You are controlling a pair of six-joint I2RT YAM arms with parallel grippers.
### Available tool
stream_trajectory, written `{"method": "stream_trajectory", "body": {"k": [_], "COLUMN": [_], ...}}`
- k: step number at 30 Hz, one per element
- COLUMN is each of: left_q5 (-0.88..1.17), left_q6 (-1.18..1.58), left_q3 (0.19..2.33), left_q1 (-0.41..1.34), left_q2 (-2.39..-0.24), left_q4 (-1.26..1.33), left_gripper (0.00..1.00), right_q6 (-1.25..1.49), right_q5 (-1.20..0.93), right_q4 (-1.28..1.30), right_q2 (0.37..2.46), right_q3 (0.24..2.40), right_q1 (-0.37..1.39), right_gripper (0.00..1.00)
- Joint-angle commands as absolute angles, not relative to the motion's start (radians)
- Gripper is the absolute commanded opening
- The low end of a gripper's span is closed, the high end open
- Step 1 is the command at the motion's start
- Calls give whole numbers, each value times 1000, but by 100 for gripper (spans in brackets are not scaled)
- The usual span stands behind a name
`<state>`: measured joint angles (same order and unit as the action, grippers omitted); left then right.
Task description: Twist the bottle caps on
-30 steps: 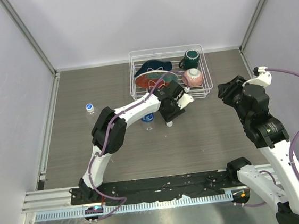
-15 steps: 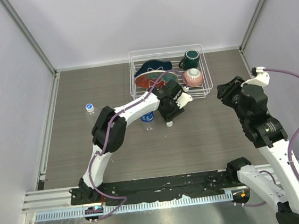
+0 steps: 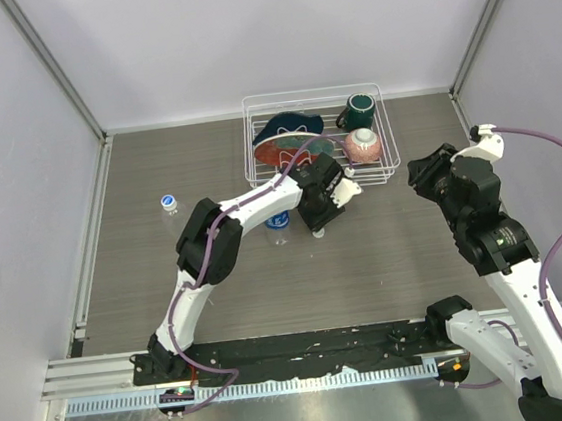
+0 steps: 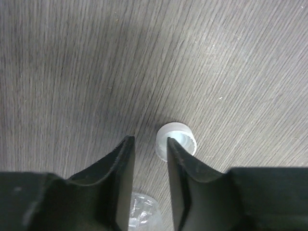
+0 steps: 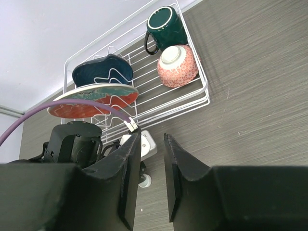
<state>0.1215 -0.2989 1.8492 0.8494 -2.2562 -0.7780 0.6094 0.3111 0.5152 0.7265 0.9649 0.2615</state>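
Sitting just outside left tool [image 4: 149, 141], white cap [image 4: 176, 139]

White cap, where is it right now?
In the left wrist view the white cap lies on the table just beside the left gripper's jaws, not between them; the blue-label bottle is close by.

A white cap [image 4: 176, 139] is lying on the bench [image 4: 72, 57], just outside my left jaws. The blue-labelled bottle [image 3: 279, 225] is standing uncapped near it. Far left, a blue-rimmed cap [image 3: 168, 200] is sitting, seemingly atop the plain bottle [image 3: 171, 211].
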Motion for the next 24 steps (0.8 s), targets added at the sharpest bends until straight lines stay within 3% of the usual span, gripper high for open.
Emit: {"method": "stream_trajectory", "body": {"k": [1,8,16,24], "left_q5": [153,186,187,156], "left_q6": [-308,-296,-276,-264], "left_q3": [1885,1890,1914,1976], "left_q1": [850,851,850,859], "left_q2": [-2264,-2283,-2155,-1823], "left_q4": [-778,-802,-822,-767], "left_gripper": [31,0,0,0], "right_q6": [618,620,647,767], "right_q5": [298,287,278,269], "right_q4": [465,465,465,442], "right_q2": [723,722,730,730], "right_q3": [965,973,999,1035], "right_q1": [259,259,259,259], "right_gripper": [31,31,32,45]}}
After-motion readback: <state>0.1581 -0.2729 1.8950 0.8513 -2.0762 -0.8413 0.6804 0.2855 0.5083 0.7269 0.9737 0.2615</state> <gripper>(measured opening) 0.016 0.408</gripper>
